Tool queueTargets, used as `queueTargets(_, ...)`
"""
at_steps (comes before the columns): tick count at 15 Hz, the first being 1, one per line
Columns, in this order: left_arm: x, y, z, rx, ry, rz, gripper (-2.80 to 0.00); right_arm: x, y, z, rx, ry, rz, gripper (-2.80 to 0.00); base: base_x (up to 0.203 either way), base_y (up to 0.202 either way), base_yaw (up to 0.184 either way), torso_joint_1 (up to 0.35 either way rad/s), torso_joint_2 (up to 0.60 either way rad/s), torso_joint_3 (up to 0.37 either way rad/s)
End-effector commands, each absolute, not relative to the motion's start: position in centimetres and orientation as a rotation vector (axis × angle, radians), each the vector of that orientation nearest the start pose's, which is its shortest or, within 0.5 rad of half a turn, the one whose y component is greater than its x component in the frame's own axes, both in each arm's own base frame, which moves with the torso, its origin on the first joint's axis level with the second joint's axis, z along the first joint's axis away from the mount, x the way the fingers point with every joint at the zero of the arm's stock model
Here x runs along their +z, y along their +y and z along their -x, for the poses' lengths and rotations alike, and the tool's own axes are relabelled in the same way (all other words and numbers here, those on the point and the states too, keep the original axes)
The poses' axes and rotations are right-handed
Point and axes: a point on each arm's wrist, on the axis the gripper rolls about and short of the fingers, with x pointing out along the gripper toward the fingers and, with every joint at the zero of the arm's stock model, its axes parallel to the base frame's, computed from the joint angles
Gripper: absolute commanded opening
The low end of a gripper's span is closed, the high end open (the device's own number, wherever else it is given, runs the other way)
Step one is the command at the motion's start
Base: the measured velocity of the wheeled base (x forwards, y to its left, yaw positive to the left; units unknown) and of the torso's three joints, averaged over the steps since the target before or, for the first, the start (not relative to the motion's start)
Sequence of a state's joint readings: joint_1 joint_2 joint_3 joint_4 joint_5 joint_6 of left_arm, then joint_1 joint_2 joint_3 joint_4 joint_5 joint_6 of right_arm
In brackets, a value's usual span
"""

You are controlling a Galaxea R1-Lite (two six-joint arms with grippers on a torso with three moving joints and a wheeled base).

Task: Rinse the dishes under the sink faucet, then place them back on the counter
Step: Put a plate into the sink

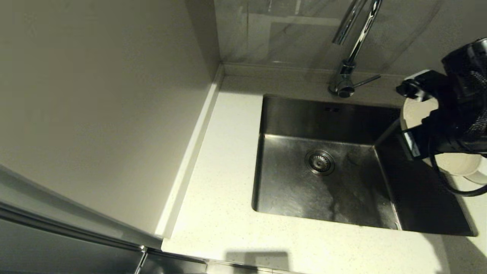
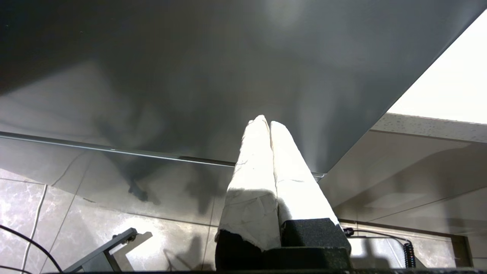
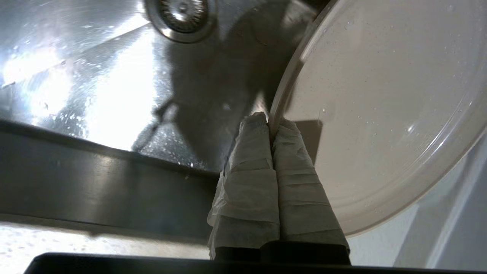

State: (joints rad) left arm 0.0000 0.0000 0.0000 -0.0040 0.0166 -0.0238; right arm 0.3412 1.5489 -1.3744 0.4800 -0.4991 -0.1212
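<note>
Right claw [image 3: 271, 123] is pinched on the rim of the cream-white plate [image 3: 380, 114]; its paper-wrapped fingers [image 3: 247, 171] are pressed together on the edge. In the head view the plate [image 1: 416, 110] sits at the right edge of frame, tilted, over the right side of the sink [image 1: 323, 179], partly hidden by the black arm. Drain strainer [image 1: 319, 162] is mid-basin; basin floor looks wet. Chrome faucet [image 1: 352, 49] stands at upper centre-right, on the tabletop [image 1: 220, 182] behind the sink. Left claw [image 2: 269, 123] is parked low beside a dark cabinet front, its fingers pressed together, holding nothing.
</note>
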Motion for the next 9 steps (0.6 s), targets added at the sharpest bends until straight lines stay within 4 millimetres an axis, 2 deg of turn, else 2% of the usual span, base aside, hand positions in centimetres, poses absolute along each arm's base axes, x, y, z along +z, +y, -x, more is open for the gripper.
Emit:
queueTargets(1, 7.6, 0.0, 2.3, 0.017, -0.008, 0.025, -2.80, 26.3, 10.1, -26.7, -0.063, 0.666, 0.454, -2.80, 0.000, 0.000, 0.000, 0.000, 0.00, 0.000)
queueTargets(6, 7.6, 0.0, 2.3, 0.017, -0.008, 0.025, -2.80, 21.7, 14.4, -30.4, 0.021, 0.771, 0.549, -2.80, 0.000, 0.000, 0.000, 0.000, 0.00, 0.000)
queueTargets(9, 7.6, 0.0, 2.3, 0.017, -0.008, 0.025, -2.80, 18.4, 15.7, -32.3, 0.035, 0.836, 0.582, -2.80, 0.000, 0.000, 0.000, 0.000, 0.00, 0.000)
